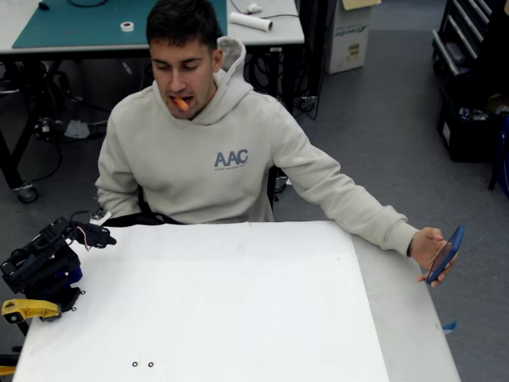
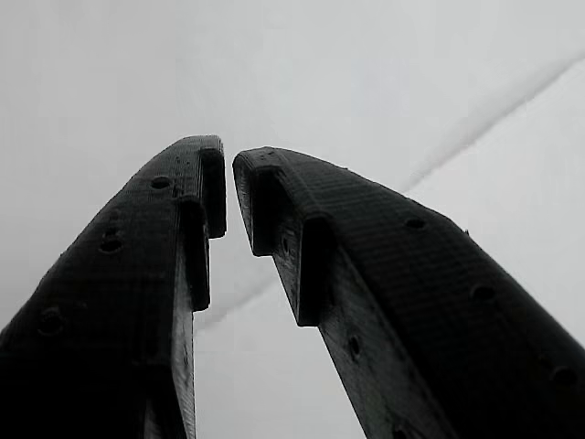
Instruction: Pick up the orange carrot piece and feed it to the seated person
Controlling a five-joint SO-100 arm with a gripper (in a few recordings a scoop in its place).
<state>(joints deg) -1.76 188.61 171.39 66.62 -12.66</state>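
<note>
The orange carrot piece (image 1: pixel 181 103) sticks out of the mouth of the seated person (image 1: pixel 215 151), who wears a beige hoodie and sits behind the table's far edge. My black arm rests folded at the table's left edge, and its gripper (image 1: pixel 99 235) points right, out over the white table top, far below the carrot. In the wrist view the two black fingers (image 2: pixel 311 238) stand with their tips almost touching above the white surface. The gripper (image 2: pixel 228 169) is shut with nothing between the fingers.
A white sheet (image 1: pixel 238 302) covers the table. A yellow clamp handle (image 1: pixel 28 309) sits by the arm's base. The person's hand holds a blue phone (image 1: pixel 445 255) off the table's right side. Two small black rings (image 1: pixel 141 364) lie near the front edge.
</note>
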